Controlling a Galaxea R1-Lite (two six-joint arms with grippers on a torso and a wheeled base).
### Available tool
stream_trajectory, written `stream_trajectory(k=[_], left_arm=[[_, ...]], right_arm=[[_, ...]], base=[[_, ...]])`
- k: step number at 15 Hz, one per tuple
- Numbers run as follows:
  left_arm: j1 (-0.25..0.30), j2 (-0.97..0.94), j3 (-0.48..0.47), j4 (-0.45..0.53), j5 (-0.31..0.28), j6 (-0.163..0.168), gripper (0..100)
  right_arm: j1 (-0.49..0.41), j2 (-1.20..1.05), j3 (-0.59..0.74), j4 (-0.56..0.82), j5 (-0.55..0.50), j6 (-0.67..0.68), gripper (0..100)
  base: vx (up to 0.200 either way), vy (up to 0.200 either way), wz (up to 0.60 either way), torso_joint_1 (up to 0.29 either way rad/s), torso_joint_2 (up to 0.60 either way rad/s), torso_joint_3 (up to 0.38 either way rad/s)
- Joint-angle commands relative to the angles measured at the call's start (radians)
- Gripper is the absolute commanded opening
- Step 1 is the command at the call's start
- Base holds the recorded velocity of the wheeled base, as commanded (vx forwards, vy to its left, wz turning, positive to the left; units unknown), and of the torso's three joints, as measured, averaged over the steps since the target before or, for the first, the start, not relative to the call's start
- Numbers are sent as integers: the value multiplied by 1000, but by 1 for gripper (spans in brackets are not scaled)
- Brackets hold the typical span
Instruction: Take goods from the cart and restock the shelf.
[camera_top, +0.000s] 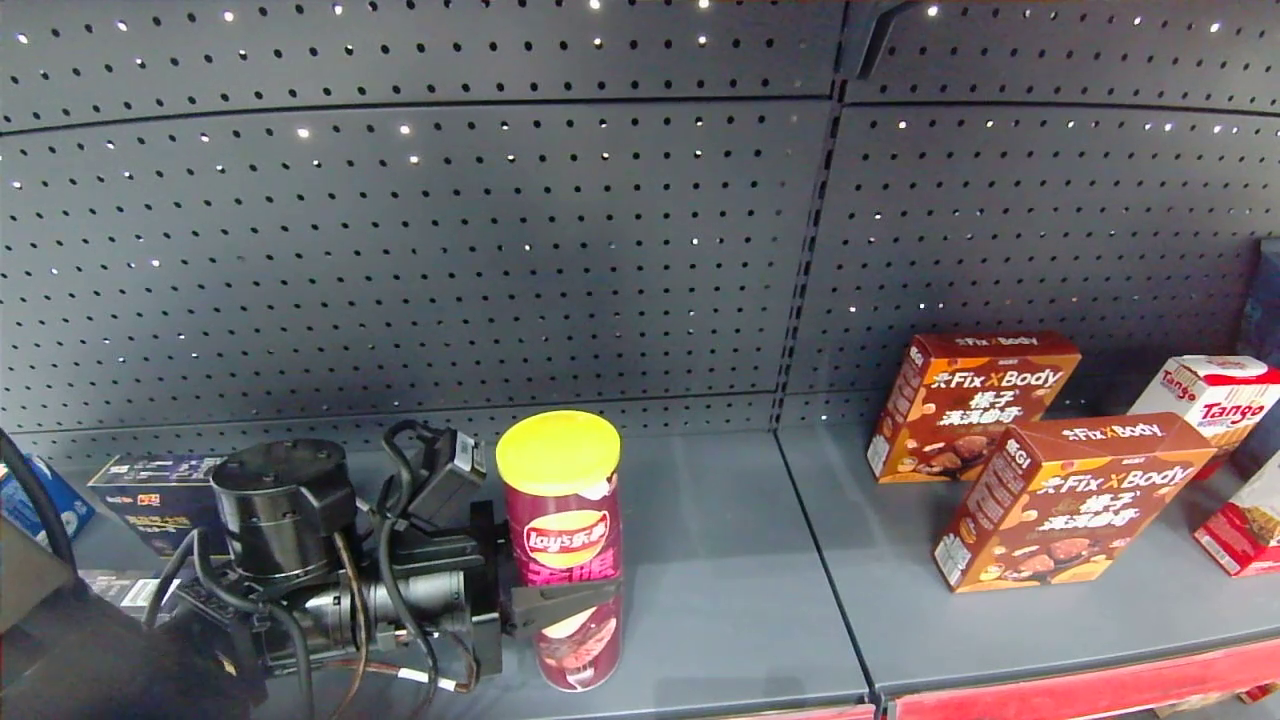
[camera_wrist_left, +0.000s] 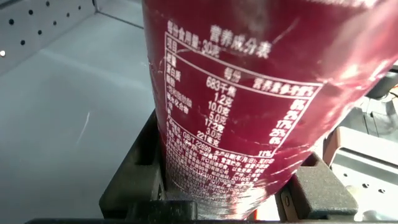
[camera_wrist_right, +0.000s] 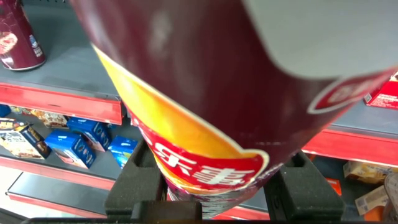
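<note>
The chip can (camera_top: 565, 550) stands upright on the grey shelf (camera_top: 720, 580), near the front edge, with its yellow lid on top. The left gripper (camera_top: 565, 598) approaches it from the robot's left and is opening around the lower half of the can. In the head view one finger (camera_top: 560, 600) lies flat across the front of the can body. In the left wrist view the chip can (camera_wrist_left: 236, 93) sits between the two black fingers of the left gripper (camera_wrist_left: 224, 186), and the fingers are coming off its sides.

The right gripper (camera_wrist_right: 221, 186) is closed on a second chip can (camera_wrist_right: 205, 93), dark red with a yellow band, with the can clamped between its fingers. Blue packages (camera_wrist_right: 74, 146) lie on a lower level beneath it.

Behind the chip can is the perforated back panel (camera_top: 500, 250). Two brown boxes (camera_top: 970, 405) (camera_top: 1070, 500) stand well apart from it on the right section of the shelf. A white-and-red box (camera_top: 1215, 400) stands beyond them. A dark box (camera_top: 150, 490) lies behind the left arm.
</note>
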Motion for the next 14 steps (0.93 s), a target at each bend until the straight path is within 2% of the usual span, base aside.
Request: stream_trajectory(k=[1,2,7,14], left_arm=[[-10,14,0,2,0,1,0],[-11,14,0,2,0,1,100],[-13,6,15,4,2,1,100],[3,-98,130,5,3,8,100]], right_arm=[[1,0,1,0,0,0,0],[1,0,1,0,0,0,0],[1,0,1,0,0,0,0],[1,0,12,0,0,0,0]], base=[[0,0,0,0,0,0],[0,0,0,0,0,0],[0,0,0,0,0,0],[0,0,0,0,0,0]])
